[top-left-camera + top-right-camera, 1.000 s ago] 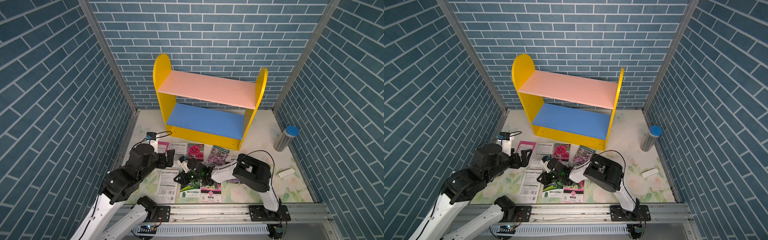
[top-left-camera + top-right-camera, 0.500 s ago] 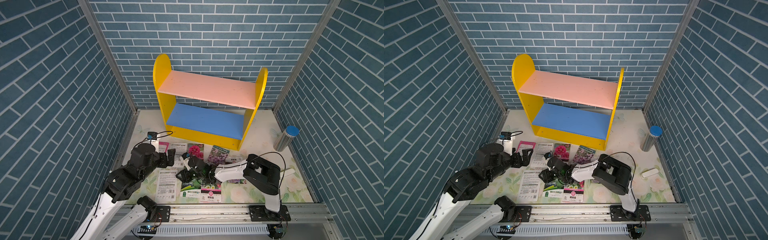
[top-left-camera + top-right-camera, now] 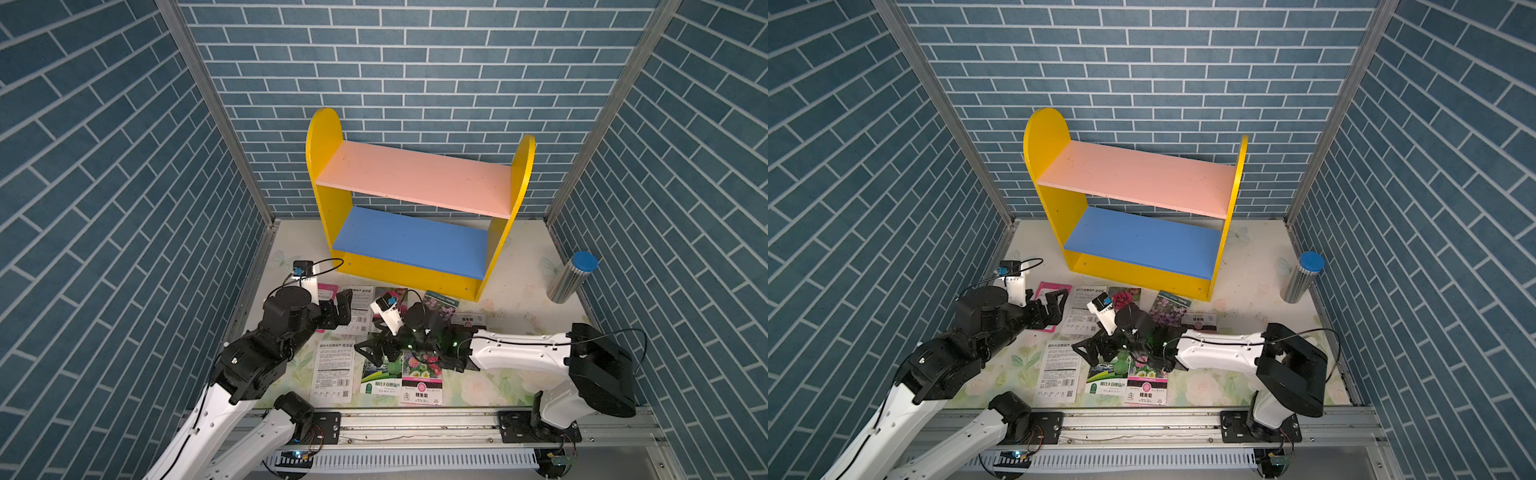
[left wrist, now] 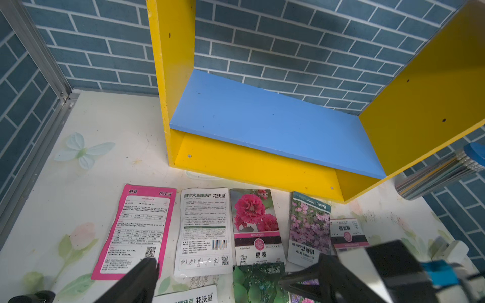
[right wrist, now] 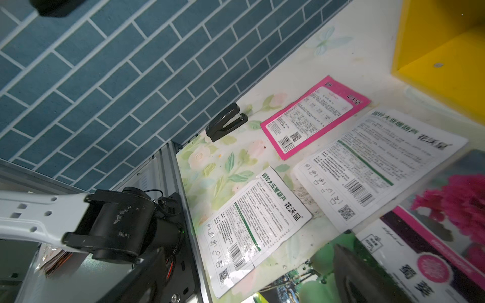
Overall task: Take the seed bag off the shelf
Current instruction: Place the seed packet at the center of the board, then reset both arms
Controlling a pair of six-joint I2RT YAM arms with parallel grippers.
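The shelf (image 3: 415,178) (image 3: 1133,174) stands at the back with its pink and blue boards bare; its blue board (image 4: 262,126) also shows in the left wrist view. Several seed bags lie flat on the table in front of it. A green-fronted seed bag (image 3: 380,380) (image 3: 1106,378) (image 5: 309,275) lies under my right gripper (image 3: 374,353) (image 3: 1090,351) (image 5: 249,278), which is open and holds nothing. My left gripper (image 3: 343,307) (image 3: 1054,305) (image 4: 231,280) hovers open over a pink bag (image 3: 326,293) and a white bag (image 4: 202,230).
A clear tube of thin sticks with a blue cap (image 3: 571,276) stands at the right wall. A black stapler (image 5: 225,122) lies by the left wall. A white printed bag (image 3: 332,370) and a flower bag (image 3: 422,382) lie near the front rail. Brick walls close three sides.
My right gripper's jaws have gone from nearly shut to wide open over the green bag, and that arm's elbow has swung right. The left arm has barely moved.
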